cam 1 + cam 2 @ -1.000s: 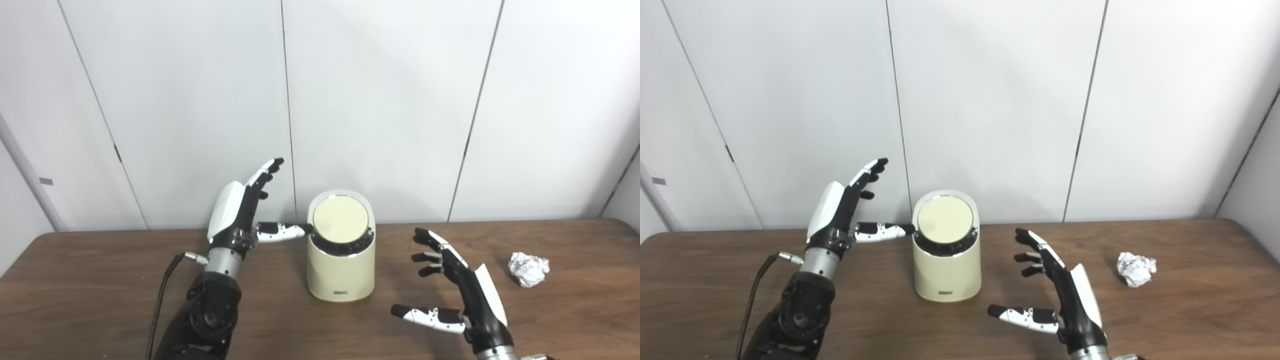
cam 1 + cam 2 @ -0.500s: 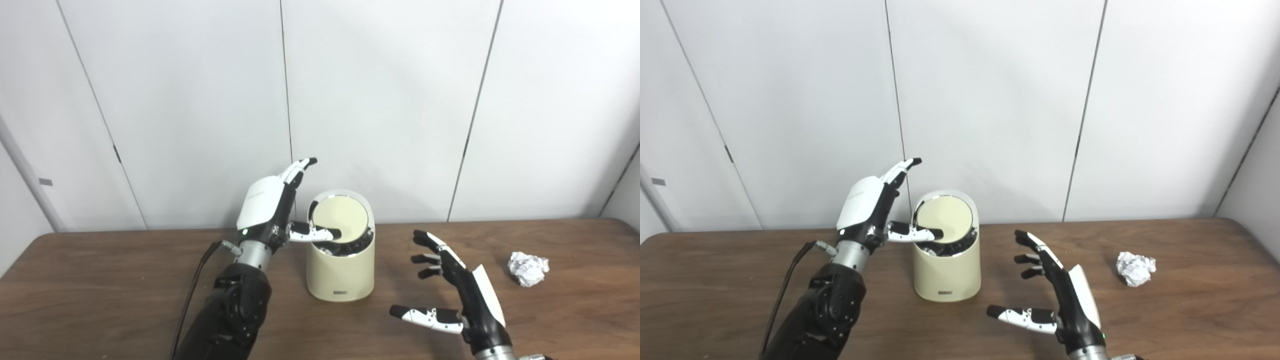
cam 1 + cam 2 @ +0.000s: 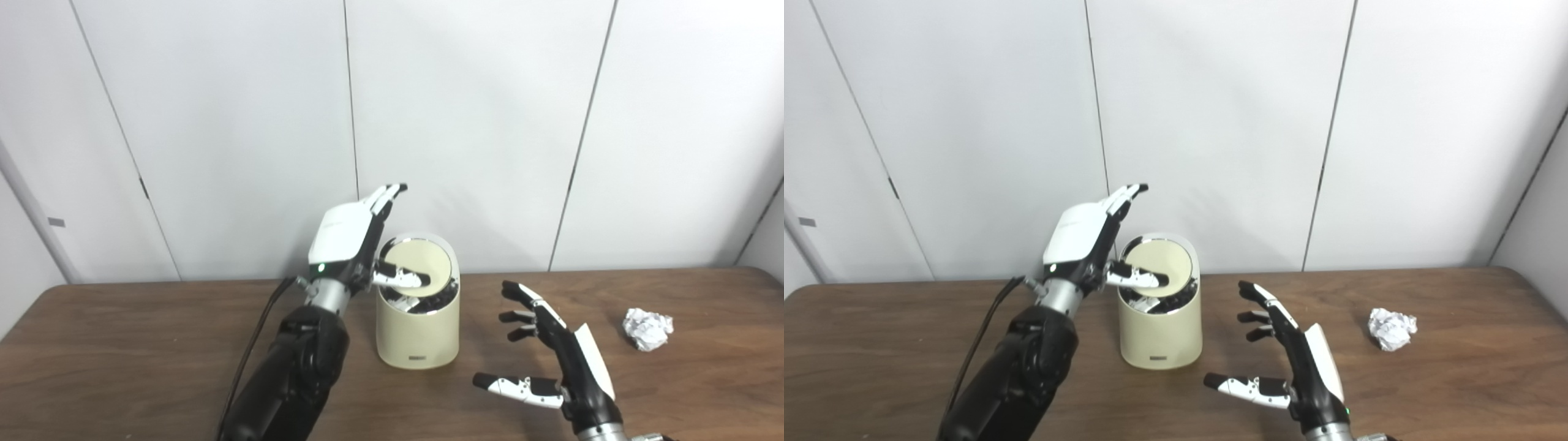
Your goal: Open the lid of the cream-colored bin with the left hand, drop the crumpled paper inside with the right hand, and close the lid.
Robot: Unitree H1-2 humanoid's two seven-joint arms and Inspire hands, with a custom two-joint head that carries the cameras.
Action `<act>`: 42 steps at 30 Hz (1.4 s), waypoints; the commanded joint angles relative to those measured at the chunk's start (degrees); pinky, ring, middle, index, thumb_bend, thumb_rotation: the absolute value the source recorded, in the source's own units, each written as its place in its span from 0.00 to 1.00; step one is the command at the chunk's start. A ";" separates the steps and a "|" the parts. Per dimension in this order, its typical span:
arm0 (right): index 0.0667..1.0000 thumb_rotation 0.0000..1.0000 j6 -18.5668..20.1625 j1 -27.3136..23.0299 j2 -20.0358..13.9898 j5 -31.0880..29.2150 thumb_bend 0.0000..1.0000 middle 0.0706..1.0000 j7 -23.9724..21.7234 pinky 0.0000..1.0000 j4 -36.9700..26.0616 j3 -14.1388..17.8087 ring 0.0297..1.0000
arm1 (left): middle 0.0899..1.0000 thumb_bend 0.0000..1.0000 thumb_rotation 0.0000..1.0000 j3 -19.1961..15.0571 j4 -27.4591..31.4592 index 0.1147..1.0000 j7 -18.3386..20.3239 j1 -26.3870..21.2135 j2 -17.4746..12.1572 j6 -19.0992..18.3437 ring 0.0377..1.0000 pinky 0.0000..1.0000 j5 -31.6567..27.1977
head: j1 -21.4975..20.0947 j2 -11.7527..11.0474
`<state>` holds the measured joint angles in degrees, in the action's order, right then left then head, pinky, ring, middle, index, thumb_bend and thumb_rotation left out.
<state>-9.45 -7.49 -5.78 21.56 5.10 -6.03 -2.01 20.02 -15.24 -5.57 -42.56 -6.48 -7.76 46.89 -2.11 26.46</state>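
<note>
A cream-colored bin (image 3: 418,327) stands on the brown table (image 3: 122,343) near the back middle. Its round lid (image 3: 422,262) tilts toward me, with a shiny dark rim below its lower edge. My left hand (image 3: 352,236) is open just left of the bin, fingers pointing up, and its thumb lies across the lid's lower left part. My right hand (image 3: 554,355) is open and empty, hovering over the table to the right of the bin. A crumpled white paper ball (image 3: 647,329) lies on the table further right, apart from the right hand.
A white panelled wall (image 3: 465,122) rises right behind the table and the bin. A black cable (image 3: 254,352) hangs beside my left forearm. Bare table top lies between the bin and the paper ball.
My left hand has moved right toward the bin, and its thumb now lies over the lid. The right hand has shifted slightly left. The paper has not moved.
</note>
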 commanded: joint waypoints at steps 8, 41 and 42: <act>0.83 0.23 -0.51 -1.39 0.46 0.80 0.71 0.82 0.77 0.55 -2.86 -0.06 0.70 | 0.94 1.00 0.23 3.90 -0.18 0.98 0.75 -6.87 -2.74 -1.31 0.90 0.69 8.23 | -0.01 0.34; 0.82 0.23 2.04 -1.26 1.17 1.13 0.72 0.82 0.31 0.56 -5.17 -0.44 0.69 | 1.00 1.00 0.23 11.27 2.01 1.00 14.65 -8.22 -5.53 0.16 0.96 0.79 17.46 | -0.17 1.89; 0.83 0.23 2.15 -1.24 1.14 1.06 0.72 0.82 0.23 0.56 -5.31 -0.43 0.69 | 1.00 1.00 0.23 11.46 1.98 1.00 14.90 -7.89 -5.40 0.11 0.96 0.79 17.37 | -0.17 1.89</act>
<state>-7.05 -7.41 -4.80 22.69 5.10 -8.86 -2.50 30.91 -13.67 8.51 -49.45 -12.04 -7.76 63.21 -2.20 28.30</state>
